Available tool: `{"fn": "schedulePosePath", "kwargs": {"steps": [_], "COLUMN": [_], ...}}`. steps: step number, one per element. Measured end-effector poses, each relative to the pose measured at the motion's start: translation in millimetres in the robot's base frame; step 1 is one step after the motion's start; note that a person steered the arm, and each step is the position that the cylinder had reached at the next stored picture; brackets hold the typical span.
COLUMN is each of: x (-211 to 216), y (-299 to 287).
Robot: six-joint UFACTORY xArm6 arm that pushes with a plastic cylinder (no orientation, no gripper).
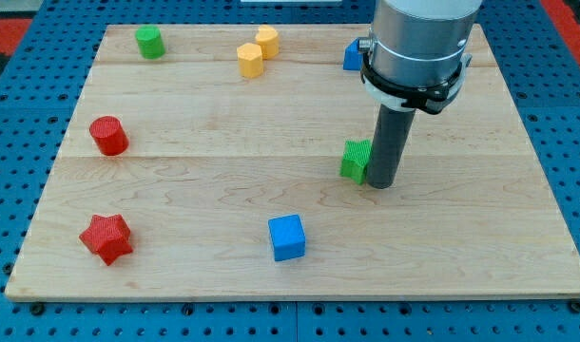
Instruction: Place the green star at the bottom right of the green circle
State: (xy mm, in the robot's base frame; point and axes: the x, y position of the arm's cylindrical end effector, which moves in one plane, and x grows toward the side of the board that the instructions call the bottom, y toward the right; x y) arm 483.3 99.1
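Pressing against the view's right side of the green star [356,160], the tip [380,183] of the dark rod sat touching that block near the middle of the wooden worktop [518,237]. The arm carried no end effector that could open or close, only this rod, so nothing was gripped and the star could only be shoved along. The green circle [149,42] stood well apart, at the worktop's top-left corner. Standing on the star's right made sense, as a push from there would likely drive it leftward toward the circle, though the star would also need to travel toward the view's top to end just below and right of it. That placement looked not yet done. Two yellow blocks [257,51] lay touching each other near the top edge, close to a likely path. A red cylinder [108,135], a red star [106,237] and a blue cube [287,237] sat clear of it. Another blue block [352,55] was partly hidden behind the arm.
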Motion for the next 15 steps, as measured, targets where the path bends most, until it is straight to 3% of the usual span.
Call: {"fn": "schedulePosePath", "kwargs": {"steps": [2, 4, 6, 7, 8, 9, 10, 11, 12, 14, 15], "x": [0, 44, -48, -37, -23, -71, -108, -68, -108, -163, -154], "y": [-4, -1, 8, -58, -85, -179, -164, -131, -93, -227, -197]}}
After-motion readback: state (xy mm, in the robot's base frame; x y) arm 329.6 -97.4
